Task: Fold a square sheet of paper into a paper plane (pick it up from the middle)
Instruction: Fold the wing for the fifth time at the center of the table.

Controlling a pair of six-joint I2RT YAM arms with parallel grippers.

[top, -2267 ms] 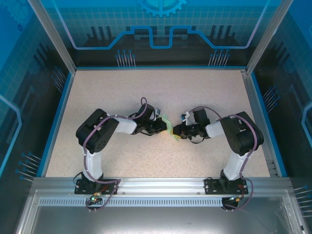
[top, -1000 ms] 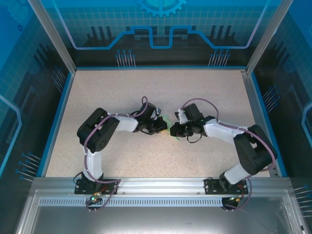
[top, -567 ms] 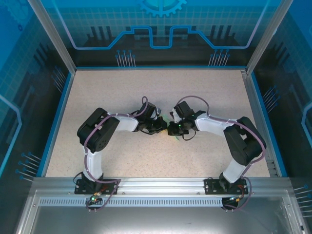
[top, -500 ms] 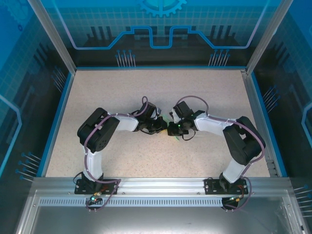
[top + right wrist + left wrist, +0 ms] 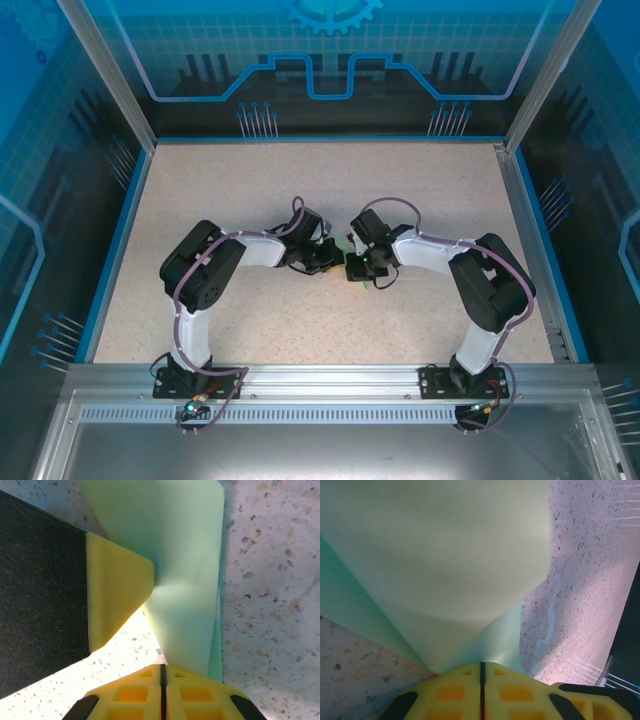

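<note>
The sheet of paper [image 5: 445,555] is pale mint green and folded into layers with straight creases. It hangs between my two grippers over the middle of the table, and from above it shows as a thin green sliver [image 5: 348,247]. Its full outline is hidden, so I cannot tell whether it has the paper plane's dart shape. My left gripper [image 5: 481,664] is shut on one end, and the paper fans out from its yellow fingertips. My right gripper [image 5: 162,666] is shut on the other end. The left gripper's yellow finger [image 5: 115,595] presses the paper from the left in the right wrist view. Seen from above, the left gripper [image 5: 334,262] and right gripper [image 5: 353,265] nearly touch.
The speckled tabletop [image 5: 250,190] has a raised blue rim [image 5: 120,240] on the left, far and right sides. Blue panels wall the cell behind and beside it. An aluminium rail [image 5: 320,375] with both arm bases runs along the near edge.
The right arm has turned its gripper almost on the spot, still close to the left gripper. The paper shows far less from above than before. The left arm has hardly moved.
</note>
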